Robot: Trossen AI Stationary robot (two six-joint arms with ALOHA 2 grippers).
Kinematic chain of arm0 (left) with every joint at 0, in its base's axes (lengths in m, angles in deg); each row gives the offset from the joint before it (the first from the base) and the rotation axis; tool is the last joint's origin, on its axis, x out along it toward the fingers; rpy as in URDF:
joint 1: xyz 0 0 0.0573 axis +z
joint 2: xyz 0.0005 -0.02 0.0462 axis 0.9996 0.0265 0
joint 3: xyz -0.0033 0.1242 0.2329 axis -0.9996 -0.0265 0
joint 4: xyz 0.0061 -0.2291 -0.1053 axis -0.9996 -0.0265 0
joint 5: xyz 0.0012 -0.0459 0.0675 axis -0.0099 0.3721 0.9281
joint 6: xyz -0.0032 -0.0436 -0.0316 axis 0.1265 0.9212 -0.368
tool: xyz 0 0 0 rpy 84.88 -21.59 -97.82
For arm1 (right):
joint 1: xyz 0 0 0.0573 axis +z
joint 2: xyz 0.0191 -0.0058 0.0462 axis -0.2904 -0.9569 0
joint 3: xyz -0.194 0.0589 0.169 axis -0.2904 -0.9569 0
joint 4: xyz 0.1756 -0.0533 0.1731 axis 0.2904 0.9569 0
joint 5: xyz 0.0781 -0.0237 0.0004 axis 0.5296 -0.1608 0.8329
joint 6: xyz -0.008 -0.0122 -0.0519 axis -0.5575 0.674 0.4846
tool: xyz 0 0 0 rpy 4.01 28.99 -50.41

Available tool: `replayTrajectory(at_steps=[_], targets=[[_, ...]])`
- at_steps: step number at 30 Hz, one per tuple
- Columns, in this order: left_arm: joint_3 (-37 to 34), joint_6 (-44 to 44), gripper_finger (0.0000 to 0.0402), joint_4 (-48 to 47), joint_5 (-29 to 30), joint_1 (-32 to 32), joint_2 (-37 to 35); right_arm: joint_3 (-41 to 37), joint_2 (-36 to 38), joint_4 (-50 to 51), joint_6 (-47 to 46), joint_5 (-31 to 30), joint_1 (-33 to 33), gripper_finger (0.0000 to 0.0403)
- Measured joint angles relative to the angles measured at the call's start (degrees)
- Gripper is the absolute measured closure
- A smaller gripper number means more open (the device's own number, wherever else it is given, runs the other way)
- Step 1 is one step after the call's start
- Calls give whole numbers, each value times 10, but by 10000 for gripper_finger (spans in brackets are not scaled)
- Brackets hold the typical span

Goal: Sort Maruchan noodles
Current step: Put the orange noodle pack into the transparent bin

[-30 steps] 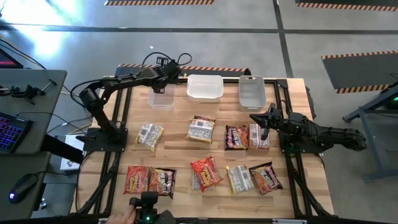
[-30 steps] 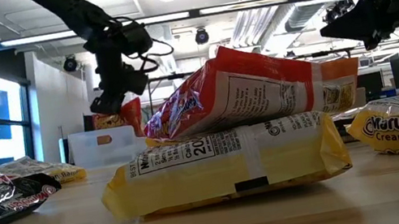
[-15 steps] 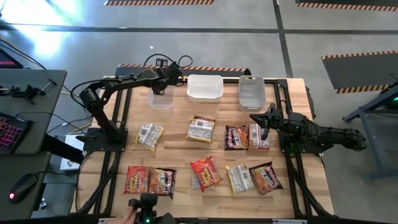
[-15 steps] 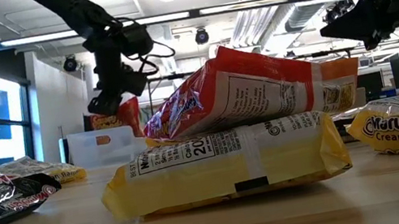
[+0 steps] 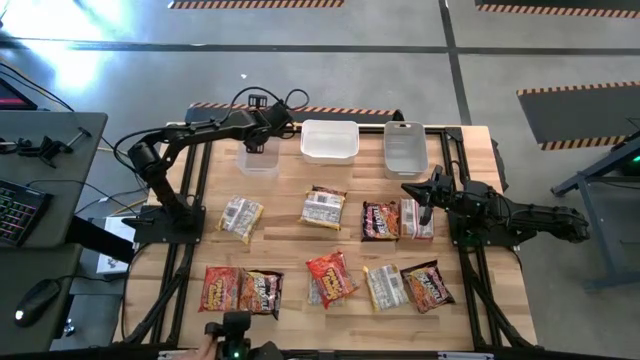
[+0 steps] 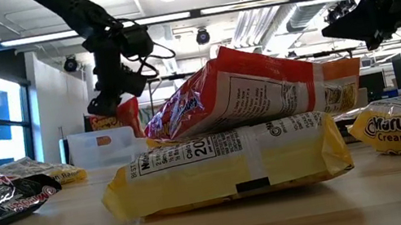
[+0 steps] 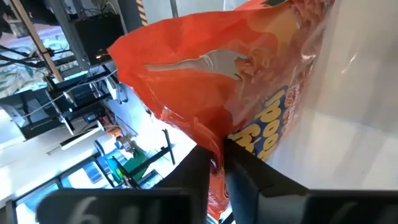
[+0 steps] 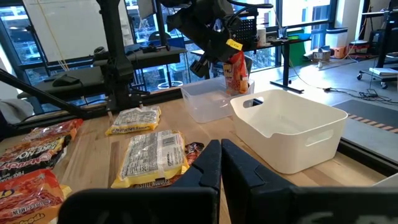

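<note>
Since a second ago the left gripper [image 6: 104, 106] has edged a little further along the bench's far edge over the leftmost clear tub [image 5: 259, 158], fingers pinched on a red-orange Maruchan packet [image 7: 217, 106] hanging above it. The right gripper [image 5: 417, 192] waits near the bench's right edge, fingers together and empty, over the packets [image 5: 397, 220] there. Other noodle packets [image 5: 329, 277] lie scattered toward the near edge.
</note>
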State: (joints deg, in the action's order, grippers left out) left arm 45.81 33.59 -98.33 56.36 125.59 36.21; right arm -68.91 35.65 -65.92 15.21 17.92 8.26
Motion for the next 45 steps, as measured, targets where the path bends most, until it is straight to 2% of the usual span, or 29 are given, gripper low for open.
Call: replayTrajectory(at_steps=[4, 10, 15, 21, 33, 37, 45], targets=[[0, 13, 397, -6, -7, 0, 0, 0, 0, 0, 0, 0, 0, 402], [0, 9, 400, -14, 14, 0, 0, 0, 0, 0, 0, 0, 0, 402], [0, 23, 401, -16, 0, 0, 3, 0, 0, 0, 0, 0, 0, 402], [0, 38, 398, -15, 26, 0, 25, 0, 0, 0, 0, 0, 0, 402], [20, 23, 308, -22, 62, -1, 19, 0, 0, 0, 0, 0, 0, 402], [45, 50, 284, -55, 35, 1, 13, 0, 0, 0, 0, 0, 0, 402], [97, 138, 264, -152, -73, 34, 13, 0, 0, 0, 0, 0, 0, 402]])
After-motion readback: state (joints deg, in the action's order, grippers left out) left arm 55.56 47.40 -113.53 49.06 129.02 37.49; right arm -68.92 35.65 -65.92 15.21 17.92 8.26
